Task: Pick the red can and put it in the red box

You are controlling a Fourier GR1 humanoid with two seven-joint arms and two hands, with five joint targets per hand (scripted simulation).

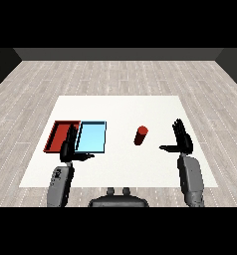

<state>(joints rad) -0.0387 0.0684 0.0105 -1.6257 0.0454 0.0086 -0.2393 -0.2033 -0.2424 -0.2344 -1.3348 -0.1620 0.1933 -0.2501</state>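
Red can on the table, both hands open and holding nothing.

The red can (141, 135) stands upright on the white table (120, 172), right of the middle, with bare table all round it and nothing touching it. To its right, apart from it, the right hand (180, 141) is raised with its fingers straight and spread and its thumb pointing towards the can; it has hold of nothing. To the can's left lies the light blue tray (92, 137), and just beside that, further left, the red tray (57, 135); the two lie edge to edge. The left hand (69, 148) is in front of the seam between the trays, overlapping their near edges, fingers straight and upward, thumb out to the right, also holding nothing.
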